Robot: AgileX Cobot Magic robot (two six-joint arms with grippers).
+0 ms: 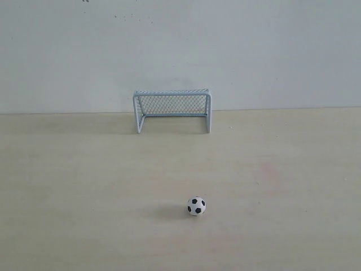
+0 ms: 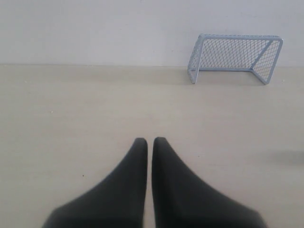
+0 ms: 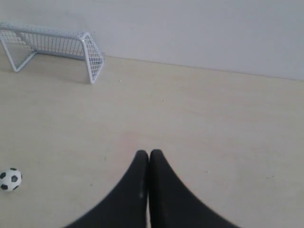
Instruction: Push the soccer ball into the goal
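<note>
The soccer ball (image 1: 196, 206), tiny and white with black patches, rests on the pale wooden table, well in front of the goal (image 1: 172, 109). The goal stands against the back wall with its mouth facing the ball. Neither gripper shows in the exterior view. In the left wrist view my left gripper (image 2: 149, 140) is shut with nothing in it, and the goal (image 2: 235, 57) lies far ahead; the ball is out of that view. My right gripper (image 3: 149, 152) is shut and empty too, with the ball (image 3: 10, 179) off to one side and the goal (image 3: 52, 47) beyond.
The pale wooden table (image 1: 84, 186) runs back to a plain light wall (image 1: 180, 45). Nothing else stands on it.
</note>
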